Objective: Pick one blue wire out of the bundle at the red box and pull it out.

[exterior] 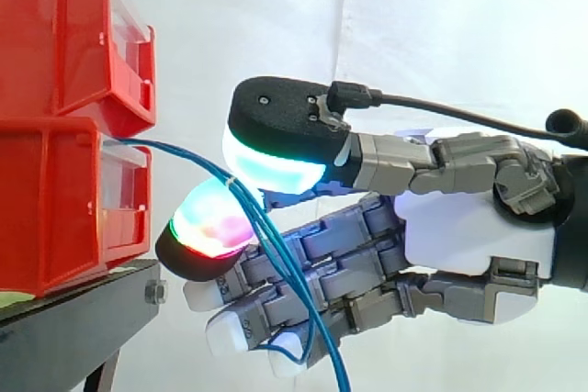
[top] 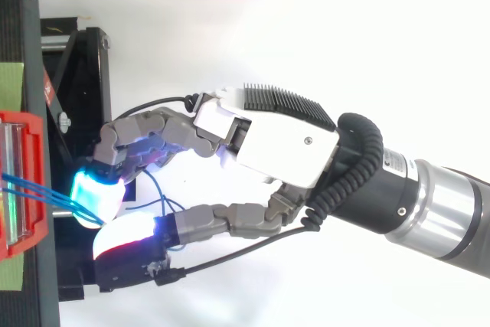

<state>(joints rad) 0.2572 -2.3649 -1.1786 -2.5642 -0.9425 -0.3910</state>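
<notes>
Side view: open space is noted between red bins (exterior: 55,199) and hand (exterior: 478,227), held level, blue wires (exterior: 184,152) pinched between glowing pads (exterior: 276,162).

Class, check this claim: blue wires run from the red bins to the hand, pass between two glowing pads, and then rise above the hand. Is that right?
Not quite. The blue wires do run from the red bins to the hand and pass between two glowing pads, but then they hang down across its fingers, not rise above it. The side view shows this.
</notes>
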